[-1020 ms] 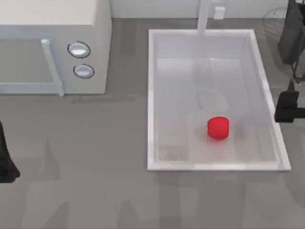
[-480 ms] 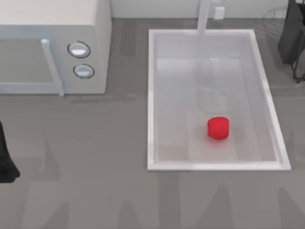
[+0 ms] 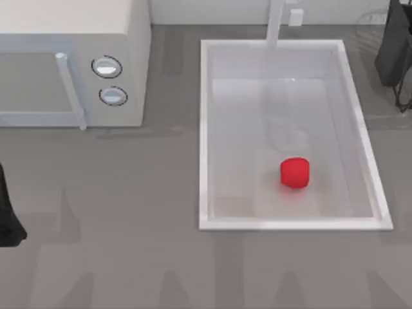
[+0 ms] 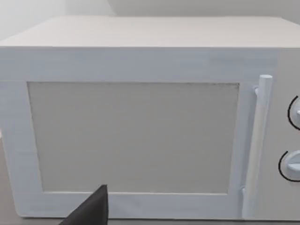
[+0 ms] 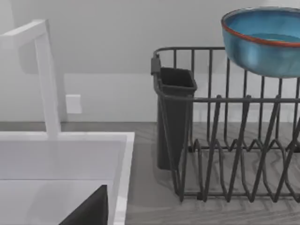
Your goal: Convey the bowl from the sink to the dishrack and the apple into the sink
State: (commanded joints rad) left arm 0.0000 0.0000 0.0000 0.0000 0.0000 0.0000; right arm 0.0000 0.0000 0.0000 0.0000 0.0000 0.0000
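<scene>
The red apple [image 3: 295, 172] lies on the floor of the white sink [image 3: 205, 135], toward its near right part. In the right wrist view the blue bowl [image 5: 265, 40] with a red-brown rim rests upright on the top wires of the dark dishrack [image 5: 225, 140], which stands beside the sink's rim [image 5: 123, 154]. The dishrack's corner [image 3: 370, 24] shows at the top right of the table. My right arm [image 3: 394, 45] is out of the top view, away from the apple. My left arm [image 3: 8, 215] is parked at the table's left edge.
A white microwave [image 3: 71, 58] with two knobs stands at the back left, and the left wrist view faces its door [image 4: 133, 136]. The white tap [image 3: 275, 22] rises at the sink's far rim. A dark cutlery holder [image 5: 174, 117] hangs on the rack's sink side.
My right gripper, which was at the sink's right rim a second ago, has pulled back out of the top view. The apple and the left arm have not moved.
</scene>
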